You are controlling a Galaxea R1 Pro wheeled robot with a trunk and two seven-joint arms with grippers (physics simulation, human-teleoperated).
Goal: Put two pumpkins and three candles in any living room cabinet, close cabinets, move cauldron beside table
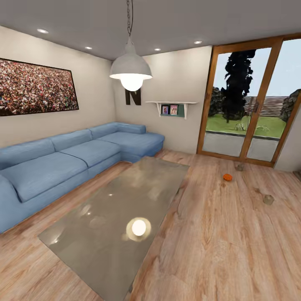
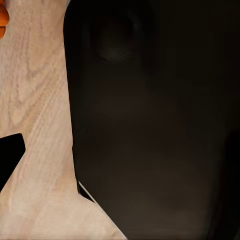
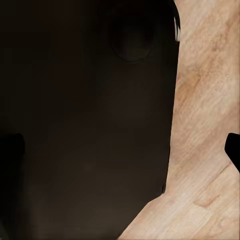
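We see a pumpkin [image 1: 227,177] on the wood floor [image 1: 234,234] at two o'clock of the glass bench [image 1: 117,217], candles [image 1: 268,199] scattered nearby, awaiting collection. Each pincer's opening we cannot tell.

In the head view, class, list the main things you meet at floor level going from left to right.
Blue sofa → glass-topped coffee table → orange pumpkin → tan-grey candle by the patio doors → second candle on the wooden floor.
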